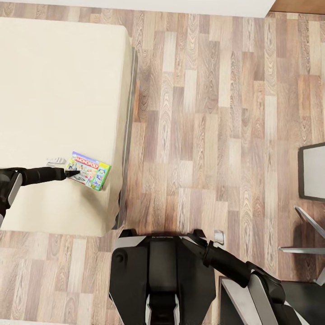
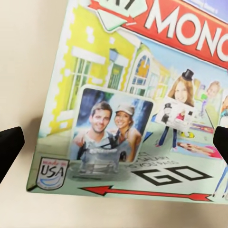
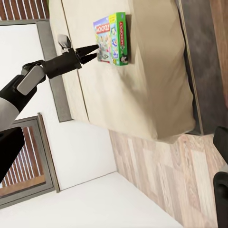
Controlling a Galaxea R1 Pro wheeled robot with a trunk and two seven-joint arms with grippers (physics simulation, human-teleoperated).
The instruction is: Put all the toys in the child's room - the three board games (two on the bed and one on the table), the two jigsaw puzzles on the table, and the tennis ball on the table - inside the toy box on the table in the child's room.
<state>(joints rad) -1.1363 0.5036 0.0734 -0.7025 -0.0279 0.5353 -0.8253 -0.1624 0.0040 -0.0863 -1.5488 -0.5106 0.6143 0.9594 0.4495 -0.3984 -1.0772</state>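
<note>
While the wood-plank floor (image 1: 212,135) takes up most of the head view, the large cream-coloured mattress of the bed (image 1: 54,90) with its thin grey frame edge fills the left side, and it carries the thing now to be picked up. Near the bed's corner closest to the robot lies the flat purple-green "Monopoly" board game box (image 1: 89,170), face up and close to the frame edge. The black left gripper (image 1: 72,173) reaches over the mattress to the box's near end; in the left wrist view its two dark fingertips (image 2: 9,147) stand wide apart at either side of the printed lid, gripping nothing. The right gripper (image 3: 221,166) shows as dark fingers over the floor, and I cannot tell how far apart they are.

By my reading, this is the approach to pick up a bed game. Next the fingers would need to come down over one edge of the thin box and close firmly.
</note>
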